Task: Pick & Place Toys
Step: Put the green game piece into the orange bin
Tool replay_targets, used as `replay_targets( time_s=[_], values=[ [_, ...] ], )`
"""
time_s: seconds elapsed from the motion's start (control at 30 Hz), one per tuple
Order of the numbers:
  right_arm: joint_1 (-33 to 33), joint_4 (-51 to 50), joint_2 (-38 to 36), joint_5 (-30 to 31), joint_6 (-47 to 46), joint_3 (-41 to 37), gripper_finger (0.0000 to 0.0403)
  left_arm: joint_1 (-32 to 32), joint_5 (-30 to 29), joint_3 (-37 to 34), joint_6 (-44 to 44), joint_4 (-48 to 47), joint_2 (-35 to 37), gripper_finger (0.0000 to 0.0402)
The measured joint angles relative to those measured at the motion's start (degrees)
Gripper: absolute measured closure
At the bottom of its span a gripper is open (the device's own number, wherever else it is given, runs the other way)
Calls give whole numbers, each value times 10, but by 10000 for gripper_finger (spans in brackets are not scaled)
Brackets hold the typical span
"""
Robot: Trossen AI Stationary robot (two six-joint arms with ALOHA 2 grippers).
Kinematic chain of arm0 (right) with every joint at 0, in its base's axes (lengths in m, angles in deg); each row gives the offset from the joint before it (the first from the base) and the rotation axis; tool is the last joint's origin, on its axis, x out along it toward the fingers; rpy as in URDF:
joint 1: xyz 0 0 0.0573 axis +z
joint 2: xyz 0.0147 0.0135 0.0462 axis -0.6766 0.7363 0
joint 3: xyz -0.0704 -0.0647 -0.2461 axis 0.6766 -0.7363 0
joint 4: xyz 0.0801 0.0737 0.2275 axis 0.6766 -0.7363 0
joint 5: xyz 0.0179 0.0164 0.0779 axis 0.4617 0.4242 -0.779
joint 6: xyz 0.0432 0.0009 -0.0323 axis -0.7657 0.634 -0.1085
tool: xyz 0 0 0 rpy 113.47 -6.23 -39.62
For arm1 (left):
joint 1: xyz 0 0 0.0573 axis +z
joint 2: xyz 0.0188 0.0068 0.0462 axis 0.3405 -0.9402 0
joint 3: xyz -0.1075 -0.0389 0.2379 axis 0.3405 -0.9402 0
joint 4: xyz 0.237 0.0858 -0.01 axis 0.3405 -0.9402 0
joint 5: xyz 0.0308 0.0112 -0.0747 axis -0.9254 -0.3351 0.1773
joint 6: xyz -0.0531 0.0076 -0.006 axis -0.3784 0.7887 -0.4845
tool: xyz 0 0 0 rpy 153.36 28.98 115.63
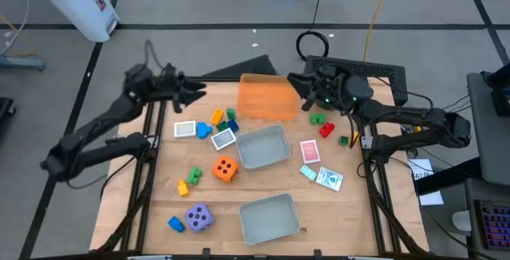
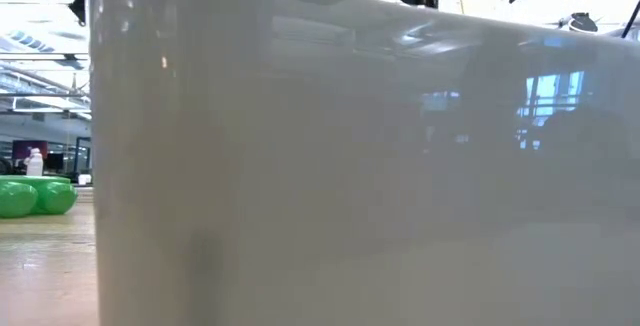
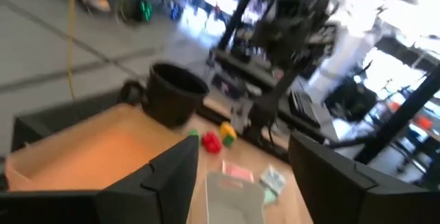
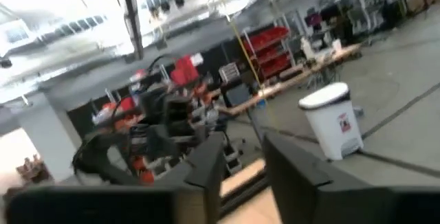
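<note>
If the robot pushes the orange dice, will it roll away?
Probably not far. The orange dice has flat sides and sits flat on the wooden table, so a push would likely slide or tip it once. It looks like soft, light foam, though that is a guess.

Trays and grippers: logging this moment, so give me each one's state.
orange tray: empty
upper grey tray: empty
lower grey tray: empty
left gripper: open, empty
right gripper: open, empty
orange die: on table
purple die: on table
</note>
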Motion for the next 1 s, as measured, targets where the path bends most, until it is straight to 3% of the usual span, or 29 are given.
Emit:
replay_targets(
  time_s=[0.2,0.37,0.53,0.63,1.0],
  values=[
    [19,-63,0,-60,1,12,200,-40,25,34,84,-3,-128,154],
    [30,-66,0,-53,13,-2,163,-69,-35,70,233,-39,-198,153],
    [30,-59,0,-55,13,-23,152,-99,-147,144,421,-245,-255,153],
    [26,-71,0,-54,13,-33,152,-115,-192,177,491,-326,-293,153],
    [25,-98,0,-54,-4,-65,151,-137,-251,207,546,-338,-394,153]
  ],
)
